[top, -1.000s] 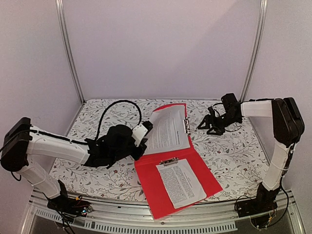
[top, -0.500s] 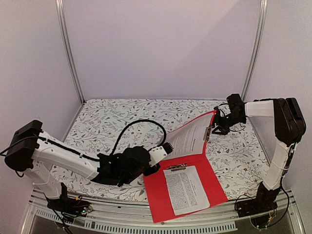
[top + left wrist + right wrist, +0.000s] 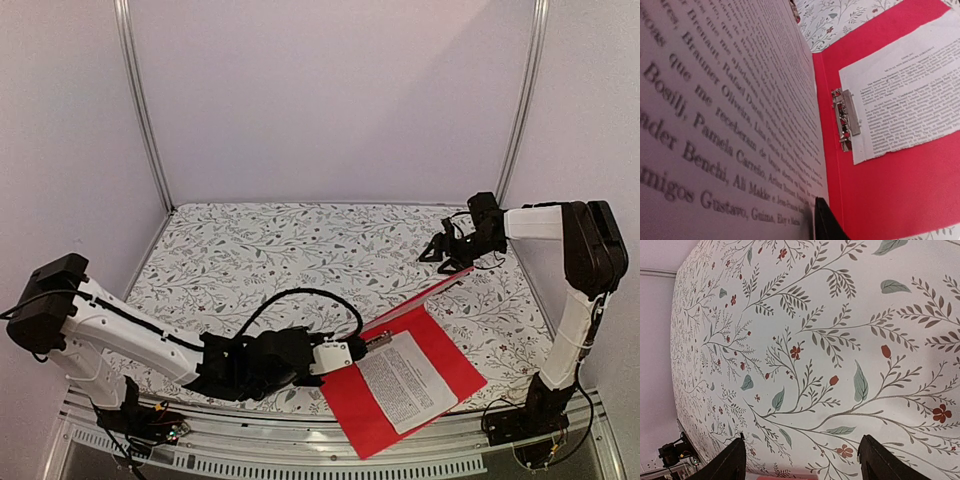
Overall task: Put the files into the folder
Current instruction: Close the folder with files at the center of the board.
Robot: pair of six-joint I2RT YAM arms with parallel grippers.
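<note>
The red folder (image 3: 362,417) lies at the near right of the table. A printed file (image 3: 410,382) sits on its lower half under the metal clip (image 3: 846,120). Its cover (image 3: 420,296) stands tilted over that half, and another file (image 3: 715,100) lies against the cover's inner side. My left gripper (image 3: 340,353) is at the cover's near corner. One black finger (image 3: 827,222) shows on the inside of the file; the other is hidden behind it. My right gripper (image 3: 802,440) hangs open over the cloth near the cover's far end, nothing between its fingers.
A floral cloth (image 3: 260,250) covers the table. Metal frame posts (image 3: 140,110) rise at the back corners before a plain wall. A metal rail (image 3: 300,462) runs along the near edge by the arm bases.
The left gripper has swung the cover and its file from lying open on the far side up to a tilt over the lower half. The folder slid right. The right gripper shifted slightly.
</note>
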